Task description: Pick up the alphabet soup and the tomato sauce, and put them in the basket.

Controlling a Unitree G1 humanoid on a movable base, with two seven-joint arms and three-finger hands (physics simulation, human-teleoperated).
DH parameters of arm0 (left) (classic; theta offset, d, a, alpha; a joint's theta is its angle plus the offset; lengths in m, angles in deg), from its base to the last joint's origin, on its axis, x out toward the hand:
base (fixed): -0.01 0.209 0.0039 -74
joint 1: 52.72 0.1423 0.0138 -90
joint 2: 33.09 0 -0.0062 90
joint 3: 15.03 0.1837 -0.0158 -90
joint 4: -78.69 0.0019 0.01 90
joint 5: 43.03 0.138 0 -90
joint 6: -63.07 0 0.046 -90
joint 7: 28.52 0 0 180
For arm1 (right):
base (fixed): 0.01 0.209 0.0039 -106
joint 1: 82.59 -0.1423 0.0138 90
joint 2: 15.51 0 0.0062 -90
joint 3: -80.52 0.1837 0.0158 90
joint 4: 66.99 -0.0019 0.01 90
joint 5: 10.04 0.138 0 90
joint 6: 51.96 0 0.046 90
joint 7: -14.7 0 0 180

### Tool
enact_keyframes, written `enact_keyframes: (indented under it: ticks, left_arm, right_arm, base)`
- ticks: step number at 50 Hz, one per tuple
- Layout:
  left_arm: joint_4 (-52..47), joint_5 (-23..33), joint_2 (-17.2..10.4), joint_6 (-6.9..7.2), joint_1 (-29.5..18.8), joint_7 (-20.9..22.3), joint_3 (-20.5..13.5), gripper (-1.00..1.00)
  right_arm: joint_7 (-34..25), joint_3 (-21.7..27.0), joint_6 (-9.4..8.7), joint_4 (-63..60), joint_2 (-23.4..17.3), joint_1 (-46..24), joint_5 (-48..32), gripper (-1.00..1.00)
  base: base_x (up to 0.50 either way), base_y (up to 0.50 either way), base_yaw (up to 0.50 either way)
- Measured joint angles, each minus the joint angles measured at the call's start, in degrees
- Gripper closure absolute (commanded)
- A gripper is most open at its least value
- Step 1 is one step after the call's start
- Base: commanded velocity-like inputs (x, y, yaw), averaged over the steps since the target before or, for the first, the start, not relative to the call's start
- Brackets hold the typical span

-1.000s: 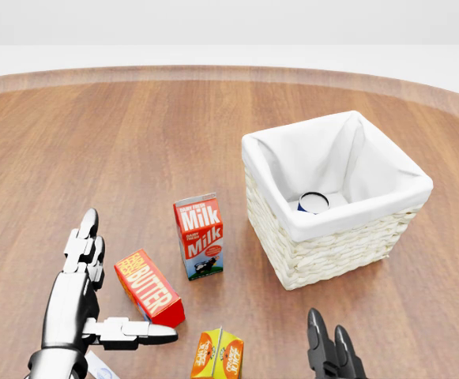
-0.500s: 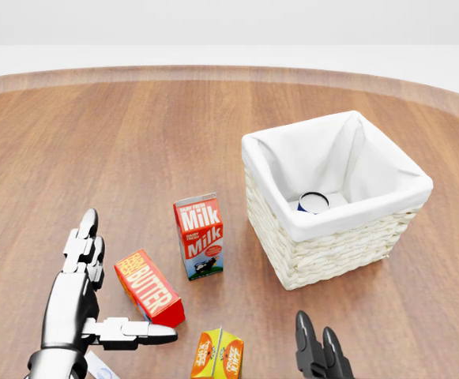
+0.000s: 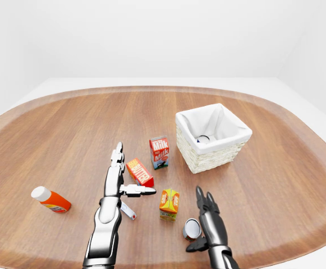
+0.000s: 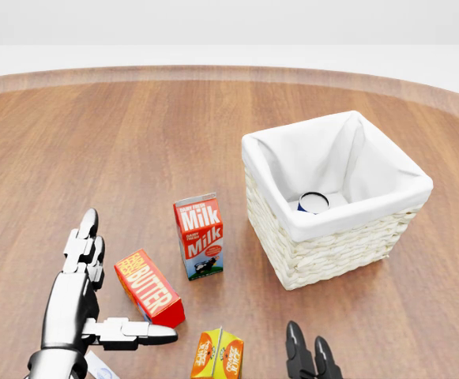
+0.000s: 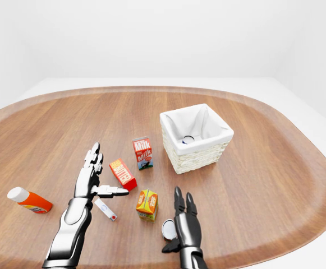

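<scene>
Right hand (image 3: 210,224), fingers spread and empty, beside a can (image 3: 191,228) well short of the basket (image 3: 212,157); a nudge might roll it, though contact looks unclear

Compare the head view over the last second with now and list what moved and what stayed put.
Only the right hand moved: its fingertips slid left and lower in the head view, toward the bottom edge. It holds nothing; a can lies beside it in the left-eye view. The left hand stayed open by the butter box. Milk carton, juice carton and basket did not move.
</scene>
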Motion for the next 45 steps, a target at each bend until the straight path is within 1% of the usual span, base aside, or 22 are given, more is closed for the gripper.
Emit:
enact_keyframes:
  ticks: [13, 29, 45]
  left_arm:
    - [0.0, 0.0, 0.0, -0.01, 0.0, 0.0, 0.0, -1.00]
    - [-0.4, -0.1, 0.0, 0.42, 0.0, 0.0, 0.0, -1.00]
    - [-0.1, -0.1, 0.0, 0.11, 0.0, 0.0, 0.0, -1.00]
  right_arm:
    - [1.0, -0.9, 0.00, 1.9, 0.3, -0.3, -1.2, -1.00]
    - [1.5, -1.7, 0.00, 2.7, 0.5, -0.5, -1.7, -1.00]
    - [3.2, -2.2, 0.00, 6.7, 1.0, -1.9, -2.6, -1.00]
  base:
    - [0.00, 0.00, 0.00]
    - [0.00, 0.00, 0.00]
    - [0.00, 0.00, 0.00]
